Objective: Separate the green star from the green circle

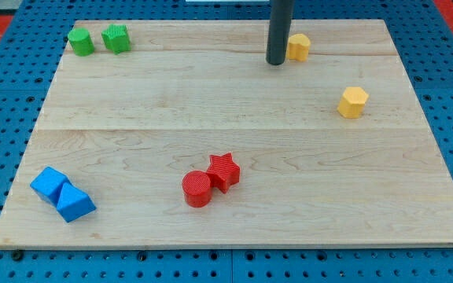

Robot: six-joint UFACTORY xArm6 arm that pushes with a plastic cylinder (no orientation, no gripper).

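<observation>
Neighbouring green circle (81,42), green star (116,38)

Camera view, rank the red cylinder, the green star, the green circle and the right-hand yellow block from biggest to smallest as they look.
1. red cylinder, though it lies nearer the view's bottom, so nearness may inflate it.
2. right-hand yellow block.
3. green star and green circle: they look alike, so I leave them unranked.

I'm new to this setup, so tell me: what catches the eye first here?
The dark rod comes down at the view's top, my tip just left of a yellow block. In the top left corner, the green circle and green star sit close together. A red cylinder touches a red star near the bottom centre.
</observation>
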